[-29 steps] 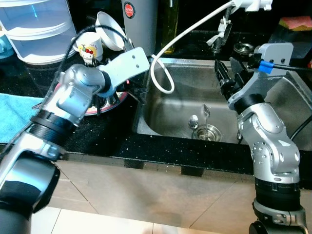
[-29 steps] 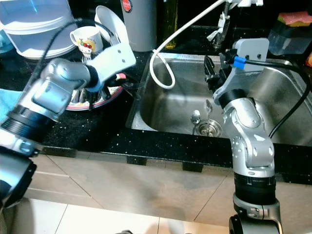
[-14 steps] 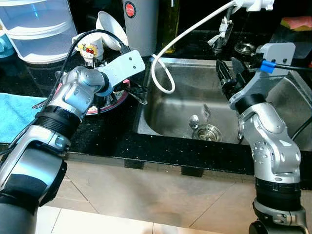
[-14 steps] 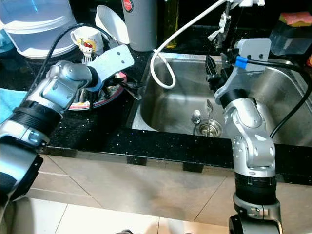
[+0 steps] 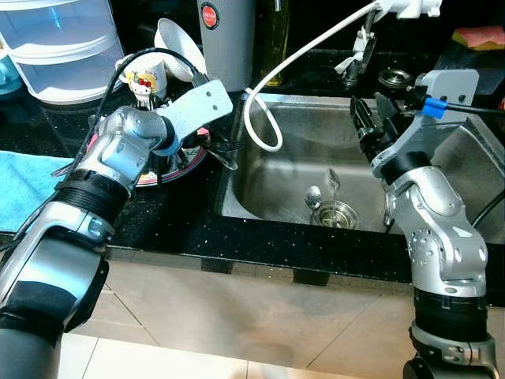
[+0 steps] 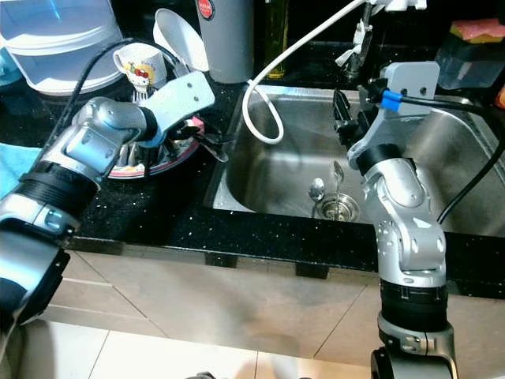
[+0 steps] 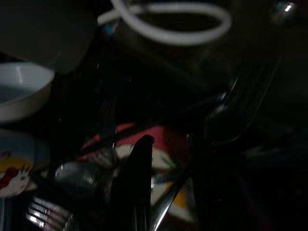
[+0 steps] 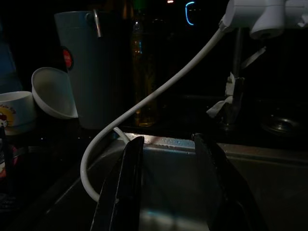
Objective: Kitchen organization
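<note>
Cutlery is lying on the red-rimmed plate, which is sitting on the black counter just beside the left edge of the steel sink. In the left wrist view a fork and some other dark utensils are resting on the plate (this view is very dark, so I cannot tell exactly how many pieces are there). The left gripper is reaching over the plate toward the sink edge, and its black fingers are standing among the utensils; I cannot tell if they are clamping anything or standing apart. Behind the plate a mug with a cartoon print and a tilted white bowl are standing, and a grey cylinder container is rising just beside them. A white hose is hanging from the faucet and is looping over the sink's left rim. Two spoons are lying in the basin, near the drain. The right gripper is hovering over the right part of the sink, with its two fingers spread apart and holding nothing. A clear plastic drawer box is standing at the far left of the counter, and a blue towel is lying at the left edge.
</note>
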You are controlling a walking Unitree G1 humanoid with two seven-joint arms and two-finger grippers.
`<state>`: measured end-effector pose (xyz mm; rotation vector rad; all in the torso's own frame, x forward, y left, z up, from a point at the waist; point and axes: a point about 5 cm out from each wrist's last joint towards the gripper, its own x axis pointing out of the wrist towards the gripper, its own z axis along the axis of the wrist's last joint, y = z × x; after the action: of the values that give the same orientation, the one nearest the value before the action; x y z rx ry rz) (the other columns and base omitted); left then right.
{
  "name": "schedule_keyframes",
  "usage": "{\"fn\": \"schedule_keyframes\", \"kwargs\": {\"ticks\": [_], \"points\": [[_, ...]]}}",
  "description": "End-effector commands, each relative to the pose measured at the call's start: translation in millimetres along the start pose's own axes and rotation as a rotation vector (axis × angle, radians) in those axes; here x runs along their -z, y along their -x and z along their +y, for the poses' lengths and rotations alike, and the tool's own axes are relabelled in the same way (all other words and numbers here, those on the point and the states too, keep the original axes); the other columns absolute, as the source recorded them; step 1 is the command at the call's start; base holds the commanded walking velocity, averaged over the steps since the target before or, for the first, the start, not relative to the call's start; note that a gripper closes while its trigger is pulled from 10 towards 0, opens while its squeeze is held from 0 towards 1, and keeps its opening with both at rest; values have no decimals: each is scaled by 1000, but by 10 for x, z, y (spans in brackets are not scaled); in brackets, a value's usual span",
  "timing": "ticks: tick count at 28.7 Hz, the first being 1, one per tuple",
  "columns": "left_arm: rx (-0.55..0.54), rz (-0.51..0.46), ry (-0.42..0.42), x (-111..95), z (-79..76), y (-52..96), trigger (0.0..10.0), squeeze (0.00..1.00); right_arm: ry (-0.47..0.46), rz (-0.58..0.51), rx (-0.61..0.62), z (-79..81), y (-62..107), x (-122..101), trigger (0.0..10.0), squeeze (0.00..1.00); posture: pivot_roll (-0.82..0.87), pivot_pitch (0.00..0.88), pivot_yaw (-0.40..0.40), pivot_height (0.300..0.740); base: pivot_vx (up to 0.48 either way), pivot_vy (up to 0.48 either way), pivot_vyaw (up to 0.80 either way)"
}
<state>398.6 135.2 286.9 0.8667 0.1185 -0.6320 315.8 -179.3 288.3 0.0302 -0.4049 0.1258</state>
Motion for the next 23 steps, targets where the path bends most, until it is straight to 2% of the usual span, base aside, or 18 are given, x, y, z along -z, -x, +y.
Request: {"fn": "schedule_keyframes", "kwargs": {"ticks": [1, 11, 18, 20, 21, 23], "points": [[19, -16, 20, -23, -10, 8, 9765, 0, -1, 6, 0, 11, 1, 13, 10000, 0, 36, 116, 43, 740, 0, 0, 0], [65, 27, 21, 89, -84, -1, 9961, 0, -4, 8, -1, 17, -1, 19, 10000, 0, 38, 116, 44, 740, 0, 0, 0], [78, 80, -16, 188, -138, -25, 9961, 0, -3, 8, 1, 14, 5, 19, 10000, 0, 38, 116, 44, 740, 0, 0, 0], [73, 93, -20, 213, -140, -31, 9686, 0, -3, 8, 1, 15, 5, 19, 10000, 0, 37, 117, 44, 740, 0, 0, 0], [69, 102, -27, 226, -138, -31, 9137, 0, -3, 7, 1, 14, 5, 18, 10000, 0, 36, 117, 44, 740, 0, 0, 0], [66, 108, -32, 233, -136, -31, 9137, 0, -4, 7, 1, 14, 5, 18, 10000, 0, 36, 117, 44, 740, 0, 0, 0]]}}
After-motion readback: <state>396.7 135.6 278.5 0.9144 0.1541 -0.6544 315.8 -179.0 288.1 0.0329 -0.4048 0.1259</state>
